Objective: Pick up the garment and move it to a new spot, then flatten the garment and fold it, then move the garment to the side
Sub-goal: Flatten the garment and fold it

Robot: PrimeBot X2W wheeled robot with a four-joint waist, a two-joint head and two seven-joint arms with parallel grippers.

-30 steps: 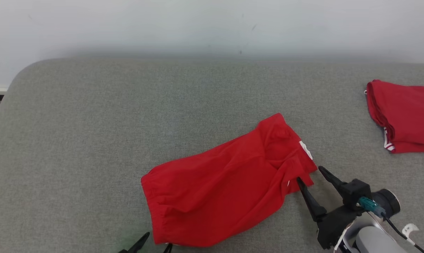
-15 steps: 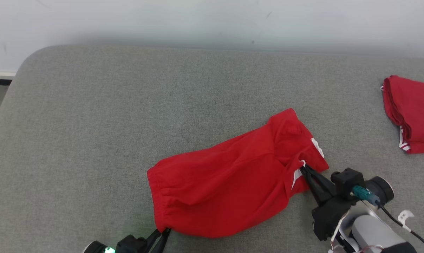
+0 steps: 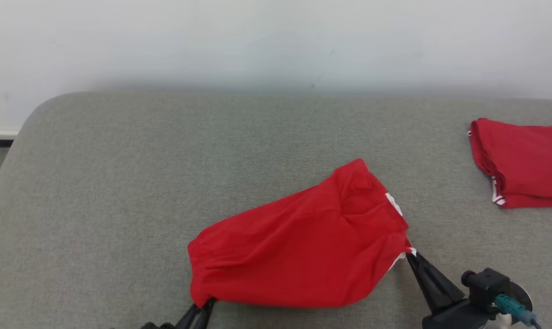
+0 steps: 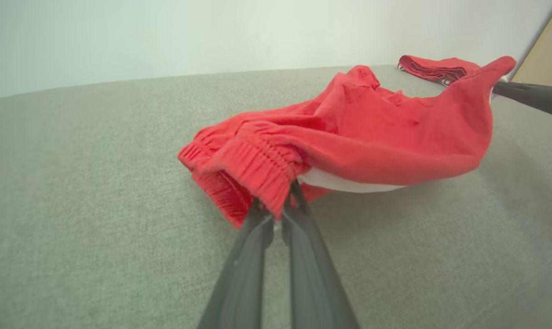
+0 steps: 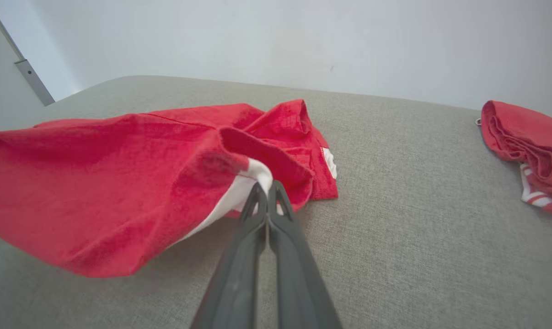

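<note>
Though the head view crops the left end effector [image 3: 206, 306], its wrist view shows it clenched on the waistband of the garment [image 3: 298, 256]. The right end effector [image 3: 410, 257] pinches the hem, and the garment's far side rests on the counter [image 3: 120, 183].

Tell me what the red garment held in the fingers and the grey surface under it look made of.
Red garment: soft matte fabric, perhaps cotton; it drapes, wrinkles, and has a gathered elastic waistband. Grey surface: matte woven upholstery cloth, judging by its flecked weave.
</note>
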